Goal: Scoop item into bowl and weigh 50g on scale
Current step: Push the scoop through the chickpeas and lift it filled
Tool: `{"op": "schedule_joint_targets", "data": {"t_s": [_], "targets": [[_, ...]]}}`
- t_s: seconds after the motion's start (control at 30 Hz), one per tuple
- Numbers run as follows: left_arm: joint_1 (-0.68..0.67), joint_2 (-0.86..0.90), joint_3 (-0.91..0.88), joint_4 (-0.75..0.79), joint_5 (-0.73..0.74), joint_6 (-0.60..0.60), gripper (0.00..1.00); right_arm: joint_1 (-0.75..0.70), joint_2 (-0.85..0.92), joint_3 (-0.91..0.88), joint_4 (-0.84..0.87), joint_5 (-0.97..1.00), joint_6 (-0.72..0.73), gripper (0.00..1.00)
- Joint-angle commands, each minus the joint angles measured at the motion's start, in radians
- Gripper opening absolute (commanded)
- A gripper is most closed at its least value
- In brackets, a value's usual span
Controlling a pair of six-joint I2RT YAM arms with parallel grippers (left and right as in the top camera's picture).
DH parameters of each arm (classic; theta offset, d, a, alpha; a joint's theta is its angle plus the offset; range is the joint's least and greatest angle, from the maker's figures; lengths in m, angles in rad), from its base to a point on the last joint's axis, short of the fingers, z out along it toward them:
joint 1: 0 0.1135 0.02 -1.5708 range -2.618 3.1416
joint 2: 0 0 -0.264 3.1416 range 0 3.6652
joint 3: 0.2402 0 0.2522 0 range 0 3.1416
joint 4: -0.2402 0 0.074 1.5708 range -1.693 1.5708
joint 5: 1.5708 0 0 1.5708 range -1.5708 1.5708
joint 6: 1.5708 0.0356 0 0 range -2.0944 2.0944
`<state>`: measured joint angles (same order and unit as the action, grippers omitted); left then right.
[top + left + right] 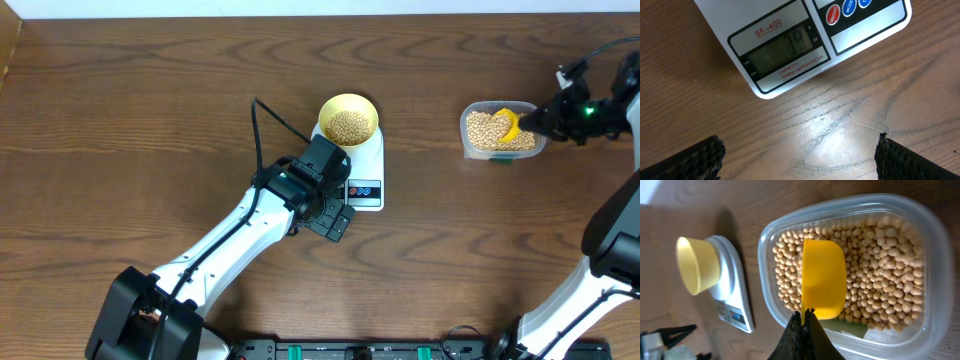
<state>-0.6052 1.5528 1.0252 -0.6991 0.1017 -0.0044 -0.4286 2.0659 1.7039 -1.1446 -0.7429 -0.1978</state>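
Note:
The pale yellow bowl (348, 122) stands on the white scale (369, 163) and holds a pile of beige beans (348, 126). More beans (488, 131) fill a clear plastic tub (472, 148) at the right. My right gripper (535, 121) is shut on the handle of a yellow scoop (823, 277), whose cup lies in the tub's beans (885, 265). The bowl (696, 264) and scale (735, 300) also show in the right wrist view. My left gripper (334, 219) is open and empty, low over the table just in front of the scale (785, 50), whose display faintly shows digits like 39.
The tub (935, 305) sits near the table's right side, about a hand's width from the scale. My left arm (240, 240) stretches diagonally from the front left edge toward the scale. A black cable (262, 120) arcs behind it.

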Motion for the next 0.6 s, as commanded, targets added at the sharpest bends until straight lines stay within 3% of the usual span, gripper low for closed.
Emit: {"op": "schedule_joint_targets", "data": {"t_s": [0.0, 0.57], "targets": [[0.0, -0.002, 0.007, -0.003, -0.009, -0.015, 0.98, -0.037, 0.006, -0.009, -0.004, -0.12, -0.021, 0.01], [0.0, -0.002, 0.007, -0.003, -0.008, -0.015, 0.98, -0.1, 0.006, -0.009, -0.019, -0.259, -0.02, 0.01]]}}
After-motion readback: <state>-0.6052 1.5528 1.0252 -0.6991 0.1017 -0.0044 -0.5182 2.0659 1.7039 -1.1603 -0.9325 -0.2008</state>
